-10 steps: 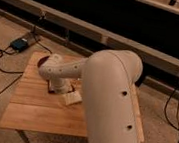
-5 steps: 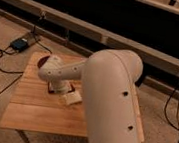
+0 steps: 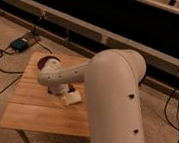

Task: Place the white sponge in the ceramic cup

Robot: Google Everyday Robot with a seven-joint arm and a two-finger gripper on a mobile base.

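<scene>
The robot's big white rounded arm point(image 3: 114, 100) comes in from the right and bends left, wrist pointing down over the middle of the slatted wooden tabletop point(image 3: 31, 113). Its two-finger gripper point(image 3: 66, 91) hangs low there, mostly tucked under the wrist, jaws spread wide.

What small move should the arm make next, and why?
Probably lower the gripper onto the white sponge and close. It is open, mostly hidden under the forearm, right beside the sponge on the wooden table; the cup is not visible.

one table point(image 3: 36, 116), one claw point(image 3: 66, 90) above it, one arm point(image 3: 115, 90), one bowl point(image 3: 46, 61), one white sponge point(image 3: 73, 99)
</scene>
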